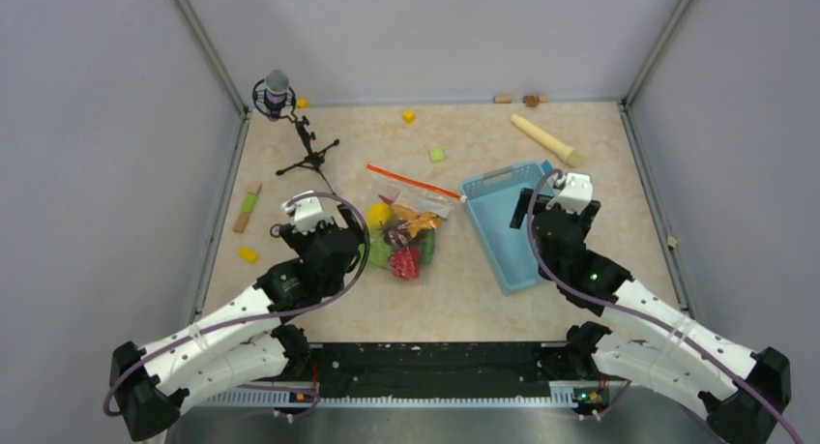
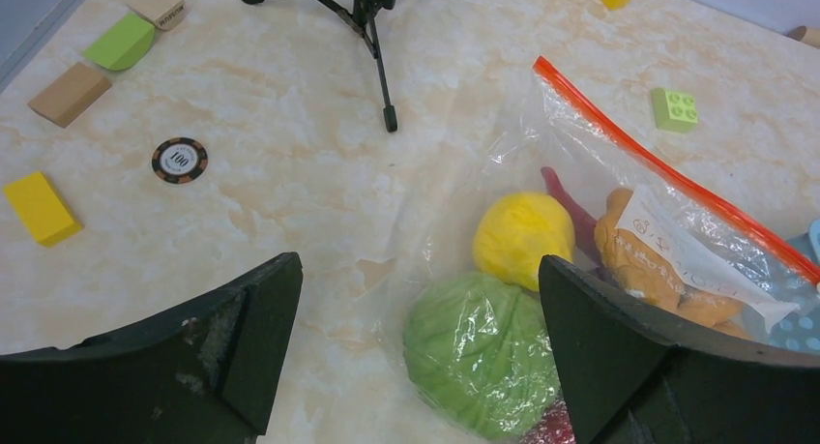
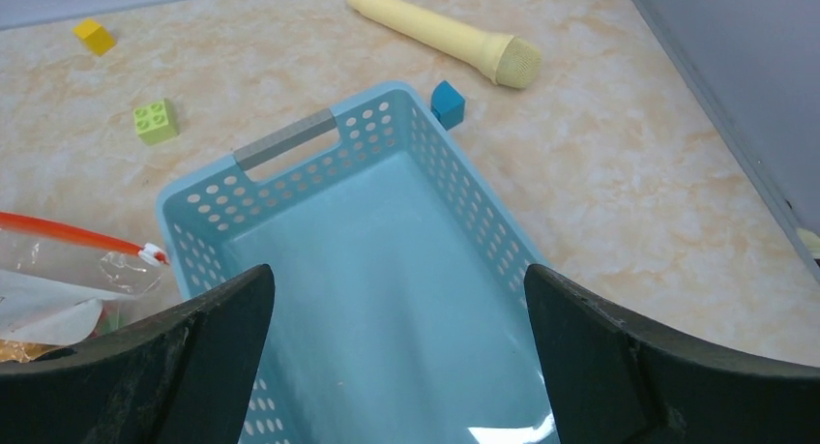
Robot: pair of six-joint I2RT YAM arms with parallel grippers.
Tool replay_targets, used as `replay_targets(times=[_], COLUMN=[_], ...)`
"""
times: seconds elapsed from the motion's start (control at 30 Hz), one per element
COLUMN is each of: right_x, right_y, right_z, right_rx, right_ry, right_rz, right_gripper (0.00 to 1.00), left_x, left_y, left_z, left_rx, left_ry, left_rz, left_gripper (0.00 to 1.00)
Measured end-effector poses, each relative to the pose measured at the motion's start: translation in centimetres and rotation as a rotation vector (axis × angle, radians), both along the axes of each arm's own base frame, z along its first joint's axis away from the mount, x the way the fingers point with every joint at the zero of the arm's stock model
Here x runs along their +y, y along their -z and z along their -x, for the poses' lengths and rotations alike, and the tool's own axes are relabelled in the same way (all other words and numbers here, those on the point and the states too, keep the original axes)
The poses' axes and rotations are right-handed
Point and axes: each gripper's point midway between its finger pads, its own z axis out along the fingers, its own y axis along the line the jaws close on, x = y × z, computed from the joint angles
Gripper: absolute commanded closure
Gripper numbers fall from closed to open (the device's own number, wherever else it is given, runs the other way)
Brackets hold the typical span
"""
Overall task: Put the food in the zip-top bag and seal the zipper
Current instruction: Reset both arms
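Though crinkly, clear zip-top bag, bulging.

Marbled table: zip-top bag, blue basket, tripod, beige stick, green block.

the top view looks steeply down from above and behind the arm bases, far enough to take in the whole table. the left wrist view sits low and close, facing forward over the zip-top bag toward the tripod. the right wrist view looks down, close, into the basket. both wrist views share the zipper and the green brick.
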Motion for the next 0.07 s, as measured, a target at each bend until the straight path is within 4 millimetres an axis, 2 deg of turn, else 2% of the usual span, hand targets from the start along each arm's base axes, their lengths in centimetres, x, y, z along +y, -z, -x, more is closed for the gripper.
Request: replay_targets(times=[0.07], right_x=[-0.20], right_y=[-0.02], right_z=[0.00], right_rx=[-0.003], right_ry=[0.009], right_rz=[0.006], right_gripper=[0.01], left_x=[0.00], left_y=[-0.03], left_z=[-0.01], left_rx=[-0.001], left_ry=[0.000], left_rz=[0.001], left_gripper=[0.03])
